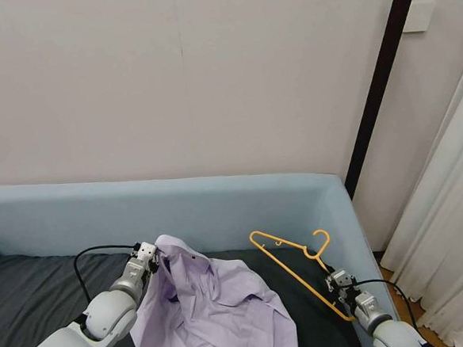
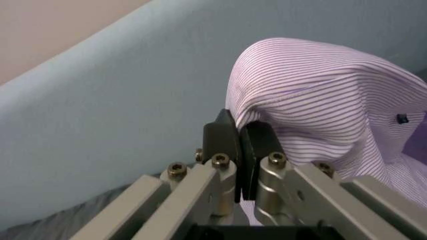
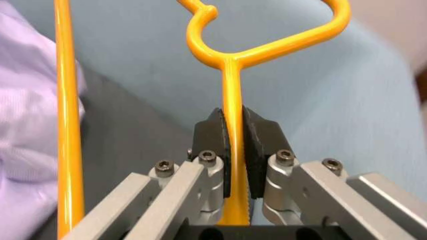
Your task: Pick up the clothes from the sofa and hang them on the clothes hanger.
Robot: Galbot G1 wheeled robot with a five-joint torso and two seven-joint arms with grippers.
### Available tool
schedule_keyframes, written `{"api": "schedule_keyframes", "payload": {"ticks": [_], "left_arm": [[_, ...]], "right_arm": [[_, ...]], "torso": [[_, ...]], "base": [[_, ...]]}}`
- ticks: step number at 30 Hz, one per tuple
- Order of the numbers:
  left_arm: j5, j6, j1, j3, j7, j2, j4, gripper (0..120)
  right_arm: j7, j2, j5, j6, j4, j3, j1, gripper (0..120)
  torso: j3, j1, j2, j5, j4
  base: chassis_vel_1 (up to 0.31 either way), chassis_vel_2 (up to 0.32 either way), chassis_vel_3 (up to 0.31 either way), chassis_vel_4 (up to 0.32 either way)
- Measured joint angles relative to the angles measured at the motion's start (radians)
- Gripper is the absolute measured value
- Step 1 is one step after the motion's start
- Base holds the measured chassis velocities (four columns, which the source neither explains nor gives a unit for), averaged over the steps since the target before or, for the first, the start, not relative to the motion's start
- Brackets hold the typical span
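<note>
A lilac striped shirt (image 1: 213,306) lies bunched on the dark seat of the light blue sofa (image 1: 218,206). My left gripper (image 1: 152,257) is shut on a fold of the shirt (image 2: 320,100) at its upper left edge and holds that fold lifted; its black pads (image 2: 223,137) pinch the cloth. My right gripper (image 1: 337,283) is shut on the orange plastic hanger (image 1: 293,260), holding it above the seat to the right of the shirt. One shoulder of the hanger runs between the black pads (image 3: 212,135), below its hook.
The sofa's right arm (image 1: 342,221) rises close beside the hanger. A black upright post (image 1: 376,84) and white curtains (image 1: 448,206) stand to the right of the sofa. Dark seat cushion (image 1: 25,287) stretches away to the left.
</note>
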Motion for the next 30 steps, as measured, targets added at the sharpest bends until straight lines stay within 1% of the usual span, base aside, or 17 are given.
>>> {"api": "schedule_keyframes", "payload": {"ticks": [2, 3, 6, 9, 13, 14, 18, 19, 22, 30], "left_arm": [[-0.028, 0.018, 0.000, -0.003, 0.000, 0.016, -0.019, 0], [-0.028, 0.018, 0.000, -0.003, 0.000, 0.016, -0.019, 0], [-0.049, 0.034, 0.000, -0.007, -0.002, 0.035, -0.044, 0], [-0.056, 0.040, -0.002, -0.006, -0.002, 0.048, -0.058, 0], [-0.074, 0.057, -0.005, 0.000, -0.002, 0.087, -0.103, 0], [-0.074, 0.057, -0.005, 0.000, -0.002, 0.087, -0.103, 0], [-0.082, 0.073, -0.008, 0.018, -0.002, 0.138, -0.149, 0], [-0.082, 0.073, -0.008, 0.018, -0.002, 0.138, -0.149, 0], [-0.085, 0.091, -0.006, 0.037, -0.003, 0.172, -0.189, 0], [-0.086, 0.110, -0.006, 0.065, -0.016, 0.186, -0.220, 0]], "right_arm": [[0.000, -0.006, -0.103, 0.042, 0.029, 0.001, -0.012, 5], [0.000, -0.006, -0.103, 0.042, 0.029, 0.001, -0.012, 5], [-0.003, -0.021, -0.193, 0.079, 0.068, -0.011, -0.023, 5], [-0.006, -0.032, -0.237, 0.100, 0.085, -0.024, -0.032, 5], [-0.012, -0.031, -0.285, 0.115, 0.106, -0.072, -0.038, 5], [-0.012, -0.031, -0.285, 0.115, 0.106, -0.072, -0.038, 5], [-0.012, 0.002, -0.302, 0.109, 0.105, -0.148, -0.008, 5], [-0.012, 0.002, -0.302, 0.109, 0.105, -0.148, -0.008, 5], [-0.009, 0.024, -0.294, 0.094, 0.098, -0.217, 0.026, 5], [0.013, 0.059, -0.251, 0.054, 0.090, -0.302, 0.076, 5]], "torso": [[0.000, 0.000, 0.000, 0.0000, 0.0000], [0.000, 0.000, 0.000, 0.0000, 0.0000], [0.000, 0.000, 0.000, 0.0000, 0.0003], [0.000, 0.000, 0.000, -0.0003, 0.0001], [0.000, 0.000, 0.000, -0.0002, 0.0000], [0.000, 0.000, 0.000, -0.0002, 0.0000], [0.000, 0.000, 0.000, -0.0001, 0.0002], [0.000, 0.000, 0.000, -0.0001, 0.0002], [0.000, 0.000, 0.000, -0.0001, 0.0003], [0.000, 0.000, 0.000, -0.0002, 0.0000]], "base": [[0.000, 0.000, 0.000, 0.000], [0.000, 0.000, 0.000, 0.000], [0.000, 0.000, 0.000, 0.000], [0.000, 0.000, 0.000, 0.000], [0.000, 0.000, 0.000, 0.000], [0.000, 0.000, 0.000, 0.000], [0.000, 0.000, 0.000, 0.000], [0.000, 0.000, 0.000, 0.000], [0.000, 0.000, 0.000, 0.000], [0.000, 0.000, 0.000, 0.000]]}}
